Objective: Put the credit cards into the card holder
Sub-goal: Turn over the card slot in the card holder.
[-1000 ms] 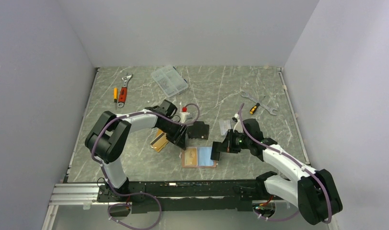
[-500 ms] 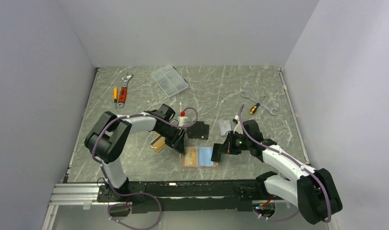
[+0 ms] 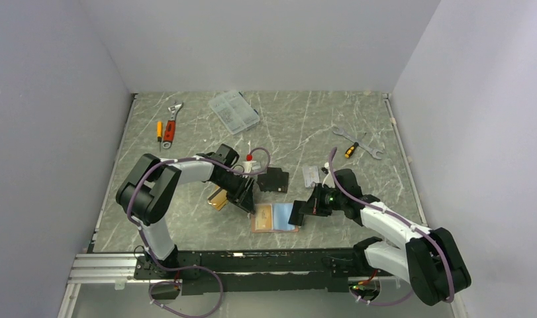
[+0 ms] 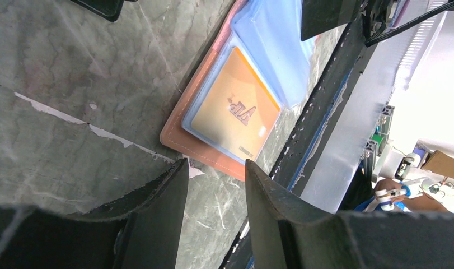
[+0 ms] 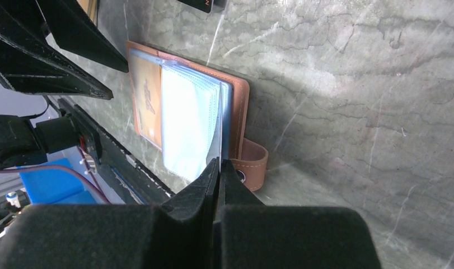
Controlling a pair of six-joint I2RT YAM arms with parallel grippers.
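The card holder (image 3: 264,227) lies open near the table's front edge, salmon-pink outside with pale-blue sleeves (image 5: 188,120). One orange card (image 4: 235,112) sits inside a left-hand sleeve. My right gripper (image 5: 219,163) is shut on a black card, next to the snap tab (image 5: 252,159). Just left of the holder my left gripper (image 4: 216,165) hovers open with nothing between its fingers. An orange-gold card (image 3: 218,197) lies on the table beside the left arm. A silver-grey card (image 3: 310,175) lies beyond the right gripper (image 3: 298,211).
A black flat piece (image 3: 273,180) lies behind the holder. A clear compartment box (image 3: 234,111) stands at the back. An orange adjustable wrench (image 3: 171,126) and a small screwdriver (image 3: 159,130) are back left. A spanner (image 3: 368,147) and a screwdriver (image 3: 350,150) are back right.
My left arm has shifted slightly towards the near edge, its jaws still open. The right gripper has stayed shut on the black card.
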